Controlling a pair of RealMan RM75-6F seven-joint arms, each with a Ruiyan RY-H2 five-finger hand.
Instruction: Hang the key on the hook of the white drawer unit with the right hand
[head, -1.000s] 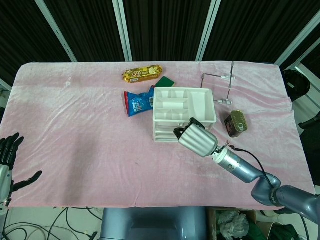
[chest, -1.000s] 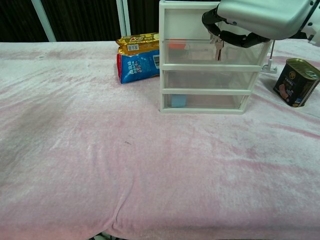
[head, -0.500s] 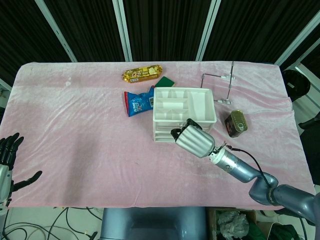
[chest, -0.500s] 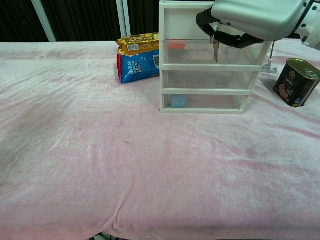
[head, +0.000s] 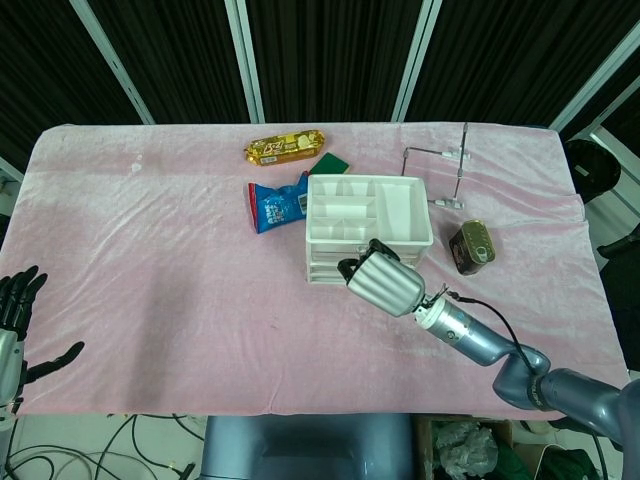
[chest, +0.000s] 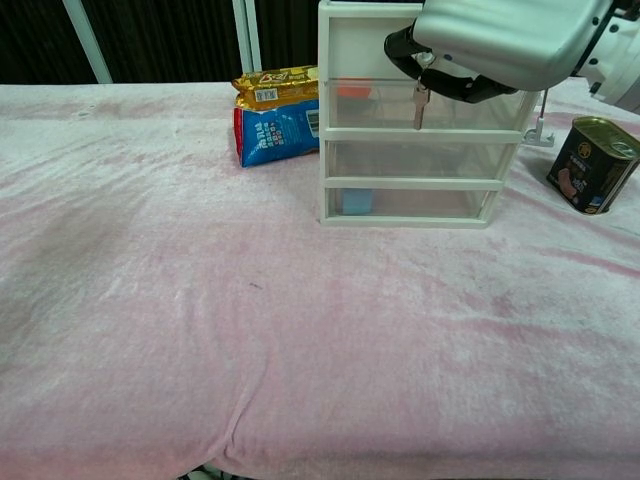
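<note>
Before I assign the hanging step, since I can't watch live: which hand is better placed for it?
Right. The right hand holds the key dangling before the white drawer unit. The left hand sits at the table's far-left edge, holding nothing.

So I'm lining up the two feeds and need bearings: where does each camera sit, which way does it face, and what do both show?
Head view: high above the near edge, looking down on the whole table; shows the right hand with its arm and, at the lower left corner, the left hand.
Chest view: lower, but well above the table, tilted down, facing the front of the drawer unit; shows only the right hand, the key hanging under it.
Shared: right hand, drawer unit, blue packet, can.
</note>
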